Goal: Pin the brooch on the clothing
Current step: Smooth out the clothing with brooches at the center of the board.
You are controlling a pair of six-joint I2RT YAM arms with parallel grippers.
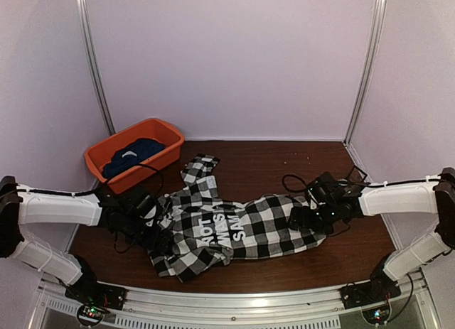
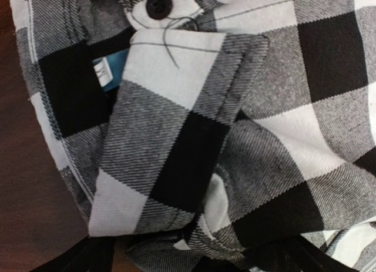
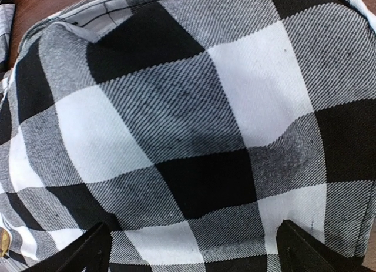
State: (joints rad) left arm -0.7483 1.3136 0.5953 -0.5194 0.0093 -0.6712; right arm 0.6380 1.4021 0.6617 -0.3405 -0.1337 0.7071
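The clothing (image 1: 234,229), a black-and-white checked shirt with white lettering, lies crumpled across the middle of the brown table. My left gripper (image 1: 158,233) hovers low over its left end. There the left wrist view shows a folded placket (image 2: 176,137), a black button (image 2: 157,4) and a blue label (image 2: 111,72), with the left gripper (image 2: 197,260) open and its fingers (image 2: 88,257) wide apart. My right gripper (image 1: 302,219) is over the shirt's right end, the right gripper (image 3: 197,254) open above flat checked cloth (image 3: 194,119). The brooch is out of view.
An orange bin (image 1: 170,133) stands at the back left with a dark navy garment (image 1: 131,155) in it. Lilac walls close in the back and both sides. Black cables loop beside both wrists.
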